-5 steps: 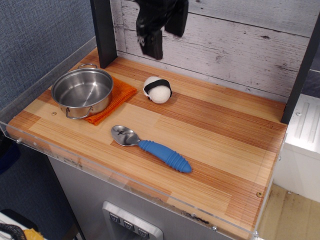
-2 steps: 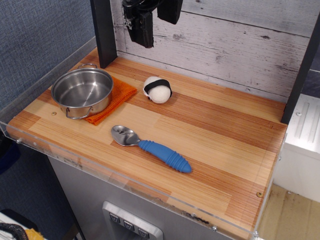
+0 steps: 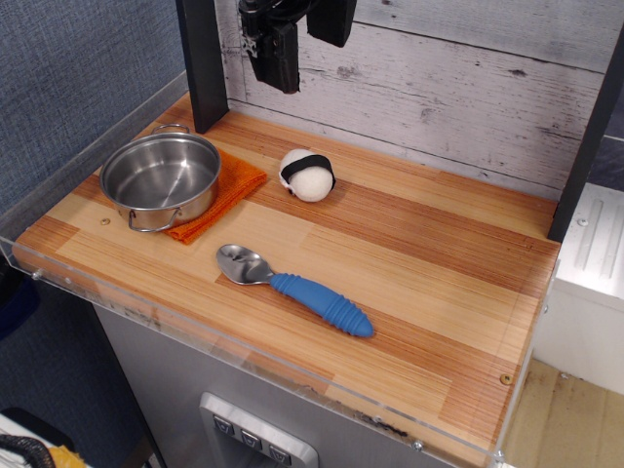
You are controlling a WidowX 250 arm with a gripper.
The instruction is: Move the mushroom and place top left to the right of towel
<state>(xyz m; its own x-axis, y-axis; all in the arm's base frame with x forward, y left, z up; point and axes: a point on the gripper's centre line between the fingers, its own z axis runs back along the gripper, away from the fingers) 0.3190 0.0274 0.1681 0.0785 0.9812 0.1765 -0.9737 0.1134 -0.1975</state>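
Note:
The mushroom (image 3: 308,175), a small white ball with a black band, lies on the wooden table just right of the orange towel (image 3: 234,187). The towel lies flat at the back left, mostly covered by a steel pot. My gripper (image 3: 304,44) hangs high above the table's back edge, up and to the left of the mushroom, well clear of it. Its two dark fingers (image 3: 277,58) stand apart with nothing between them.
The steel pot (image 3: 161,179) sits on the towel. A blue-handled metal spoon (image 3: 297,290) lies near the front middle. A black post (image 3: 202,63) stands at the back left, another at the right edge (image 3: 590,127). A grey plank wall (image 3: 468,88) closes the back.
Since a second ago my gripper has risen and shifted left, away from the mushroom. It has stayed still over the last half second. The mushroom, pot, towel and spoon have not moved.

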